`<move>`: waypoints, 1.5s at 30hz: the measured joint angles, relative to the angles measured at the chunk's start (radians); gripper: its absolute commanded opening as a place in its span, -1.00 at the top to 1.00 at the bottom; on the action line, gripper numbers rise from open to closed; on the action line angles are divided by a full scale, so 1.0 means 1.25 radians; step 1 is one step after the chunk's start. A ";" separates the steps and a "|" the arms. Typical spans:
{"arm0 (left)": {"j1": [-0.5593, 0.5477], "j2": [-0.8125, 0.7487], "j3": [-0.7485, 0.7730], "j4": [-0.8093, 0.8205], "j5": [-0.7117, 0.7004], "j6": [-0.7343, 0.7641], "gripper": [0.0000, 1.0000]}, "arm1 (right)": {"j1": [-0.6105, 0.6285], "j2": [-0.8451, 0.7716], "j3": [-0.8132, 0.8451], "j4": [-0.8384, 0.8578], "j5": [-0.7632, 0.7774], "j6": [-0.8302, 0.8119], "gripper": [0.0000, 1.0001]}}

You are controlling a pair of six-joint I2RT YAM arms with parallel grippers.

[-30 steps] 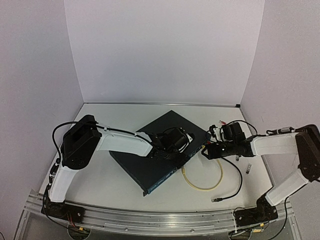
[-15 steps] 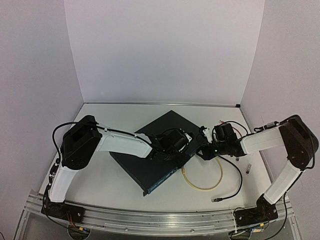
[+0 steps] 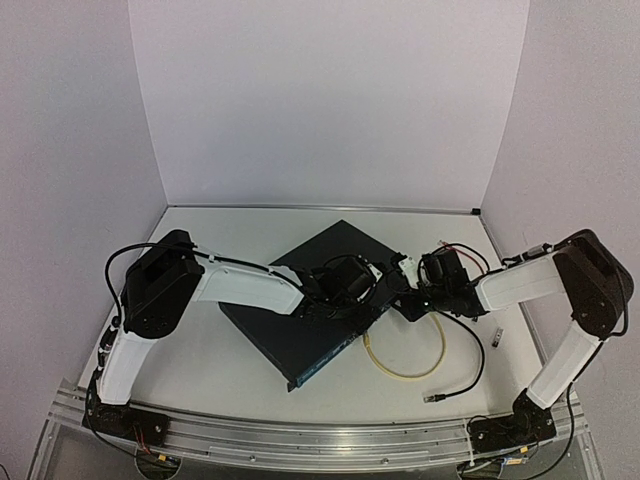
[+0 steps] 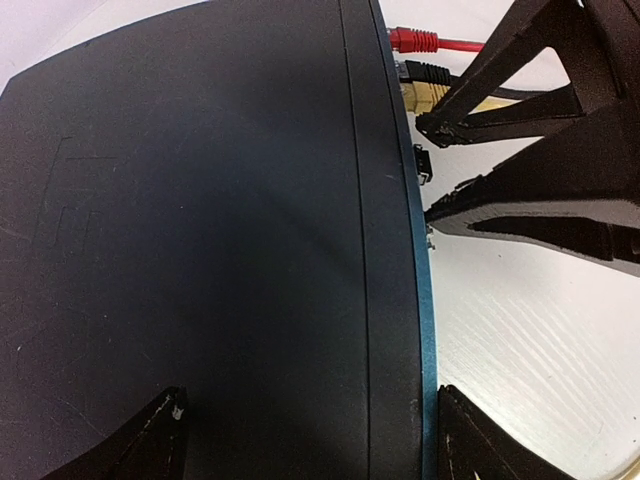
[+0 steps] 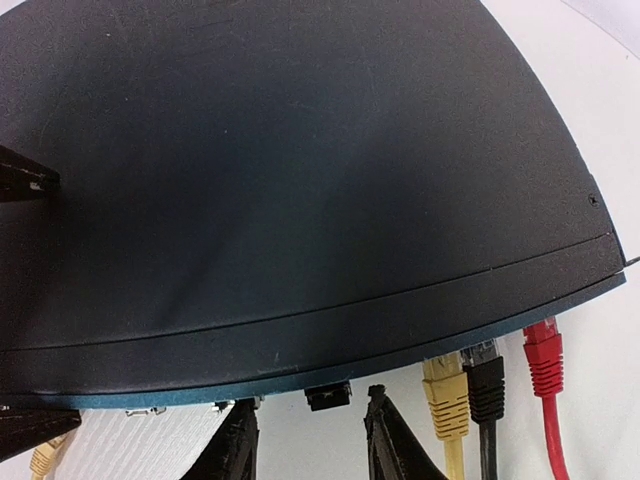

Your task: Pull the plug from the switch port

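Observation:
The switch (image 3: 310, 320) is a flat dark box lying at an angle mid-table. It fills the left wrist view (image 4: 200, 230) and the right wrist view (image 5: 300, 170). A small black plug (image 5: 328, 397) sits in a port on its thin face. Yellow (image 5: 445, 395), black (image 5: 485, 380) and red (image 5: 543, 360) plugs sit further right. My right gripper (image 5: 310, 430) is open, its fingertips (image 5: 236, 440) on either side of the small black plug and apart from it. My left gripper (image 4: 315, 440) is open over the switch's top, one finger beyond the port edge.
A yellow cable loop (image 3: 405, 355) and a black cable with a free end (image 3: 432, 399) lie on the table in front of the port face. A small grey piece (image 3: 497, 338) lies at the right. White walls enclose the back and sides.
My right gripper has moved left to the switch's port face and now straddles the small black plug. The left arm and the switch have stayed put.

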 measured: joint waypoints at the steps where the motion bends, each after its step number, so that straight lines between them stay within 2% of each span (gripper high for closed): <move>1: 0.000 0.000 0.000 0.001 0.000 -0.001 -0.65 | 0.001 0.001 0.000 0.001 0.002 -0.002 0.37; 39: 0.004 0.003 0.007 -0.004 0.005 -0.004 -0.66 | 0.009 -0.007 -0.039 0.052 0.034 -0.018 0.47; 45: 0.004 0.004 0.008 -0.005 0.005 -0.004 -0.65 | 0.009 0.013 -0.021 0.052 0.027 -0.017 0.54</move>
